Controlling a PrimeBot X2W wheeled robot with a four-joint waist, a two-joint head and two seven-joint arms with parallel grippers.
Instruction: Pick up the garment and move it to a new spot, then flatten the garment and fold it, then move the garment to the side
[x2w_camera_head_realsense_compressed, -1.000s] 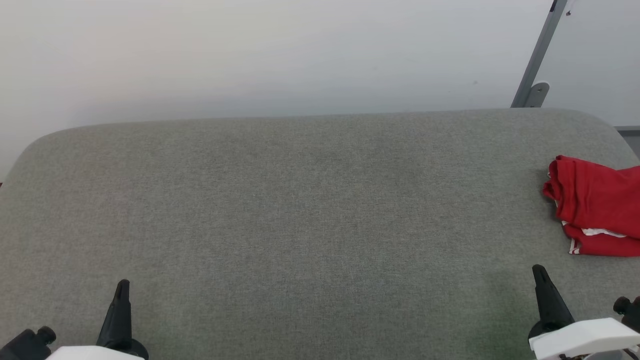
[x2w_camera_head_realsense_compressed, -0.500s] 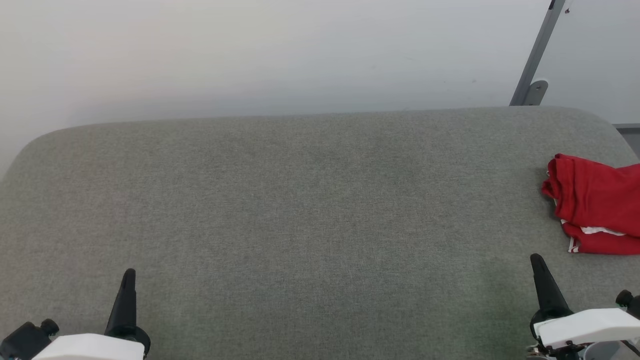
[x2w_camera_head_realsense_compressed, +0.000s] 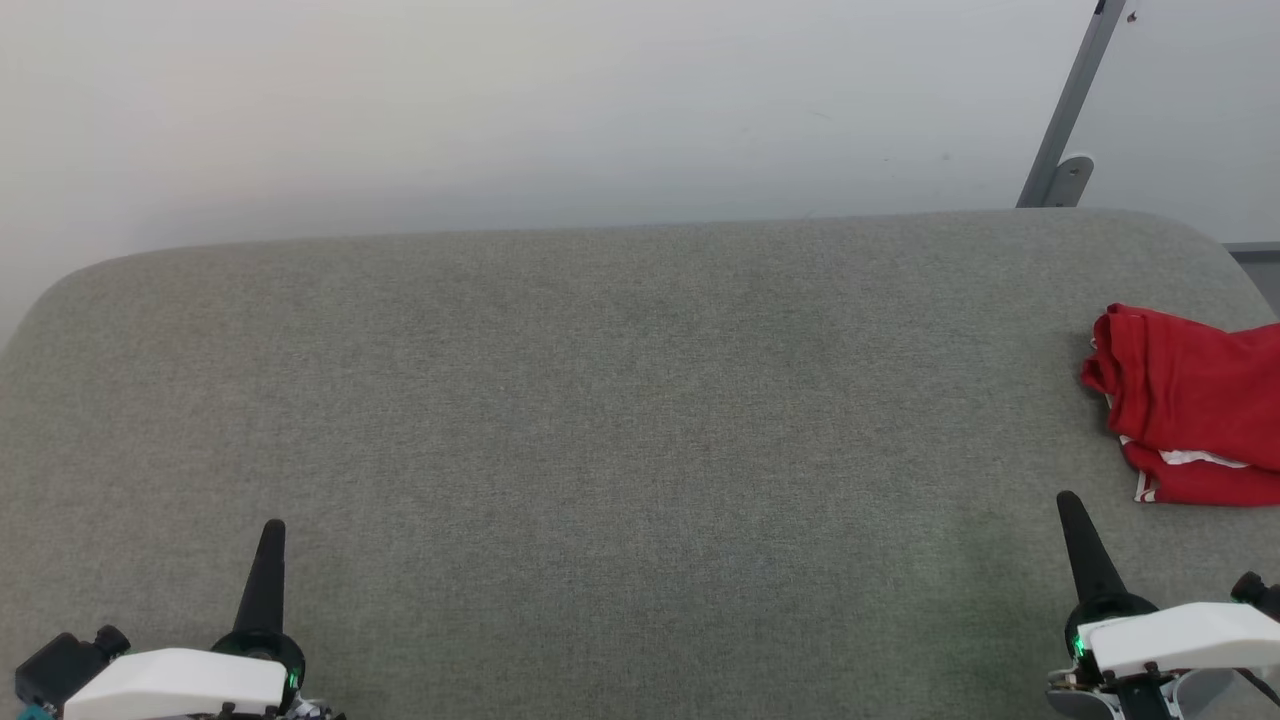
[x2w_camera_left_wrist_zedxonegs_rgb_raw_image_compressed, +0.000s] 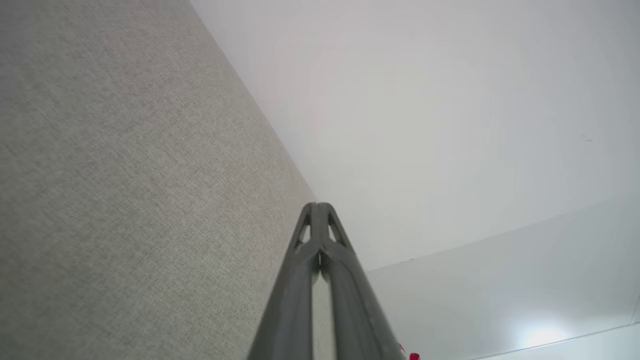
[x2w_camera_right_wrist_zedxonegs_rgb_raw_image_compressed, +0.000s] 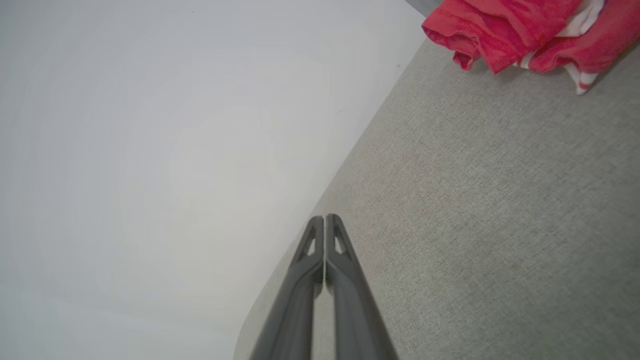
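Farther forward, left gripper (x2w_camera_head_realsense_compressed: 272, 530) and right gripper (x2w_camera_head_realsense_compressed: 1067, 500), both pressed together; garment (x2w_camera_head_realsense_compressed: 1190, 400) partly cropped, seemingly bunched.

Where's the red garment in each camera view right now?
Head view: garment at the right edge, mid-height.
Right wrist view: top right corner.
Left wrist view: a tiny red speck at the bottom edge, unclear.
Shared landmark: grey fabric surface meeting the white wall.
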